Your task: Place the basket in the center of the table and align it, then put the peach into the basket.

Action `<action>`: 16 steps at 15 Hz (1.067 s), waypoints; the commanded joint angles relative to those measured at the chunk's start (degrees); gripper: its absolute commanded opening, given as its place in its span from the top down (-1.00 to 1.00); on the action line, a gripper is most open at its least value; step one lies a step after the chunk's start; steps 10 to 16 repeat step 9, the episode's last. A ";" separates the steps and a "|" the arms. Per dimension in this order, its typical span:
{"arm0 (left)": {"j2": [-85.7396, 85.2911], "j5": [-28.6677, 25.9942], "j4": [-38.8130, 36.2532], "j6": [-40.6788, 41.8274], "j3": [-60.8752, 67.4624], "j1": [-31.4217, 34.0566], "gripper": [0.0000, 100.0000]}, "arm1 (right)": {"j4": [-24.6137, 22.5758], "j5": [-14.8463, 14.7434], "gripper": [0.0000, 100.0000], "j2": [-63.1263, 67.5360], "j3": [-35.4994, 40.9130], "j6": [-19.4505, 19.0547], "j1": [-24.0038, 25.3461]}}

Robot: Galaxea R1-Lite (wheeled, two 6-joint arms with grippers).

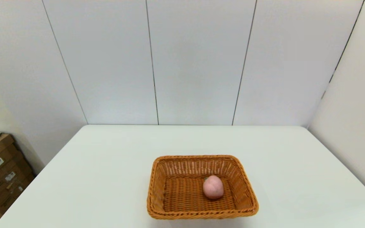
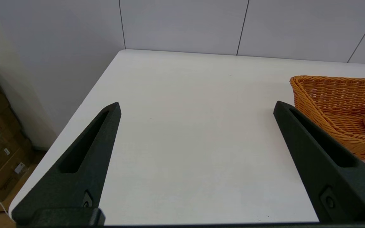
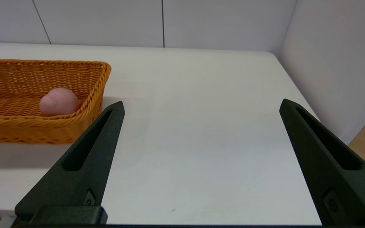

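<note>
White table (image 1: pixel 106 177) holds orange wicker basket (image 1: pixel 157 190) cradling pink peach (image 1: pixel 213 187); both tools (image 2: pixel 196 107) (image 3: pixel 201 106) spread, empty.

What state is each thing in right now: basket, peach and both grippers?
basket: upright on the table, near its middle, sides square to the table's edges.
peach: lying inside the basket, right of its middle.
left gripper: open, empty, left of the basket.
right gripper: open, empty, right of the basket.
</note>
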 commanded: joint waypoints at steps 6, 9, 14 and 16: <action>-0.01 0.05 0.00 -0.04 -0.01 0.00 -1.00 | 0.05 -0.55 -1.00 0.00 0.09 2.15 0.04; -0.01 0.05 0.00 -0.04 -0.01 0.00 -1.00 | 0.05 -0.55 -1.00 0.00 0.09 2.32 0.04; -0.01 0.05 0.00 -0.04 -0.01 0.00 -1.00 | 0.05 -0.55 -1.00 0.00 0.09 2.32 0.04; -0.01 0.05 0.00 -0.04 -0.01 0.00 -1.00 | 0.05 -0.55 -1.00 0.00 0.09 2.32 0.04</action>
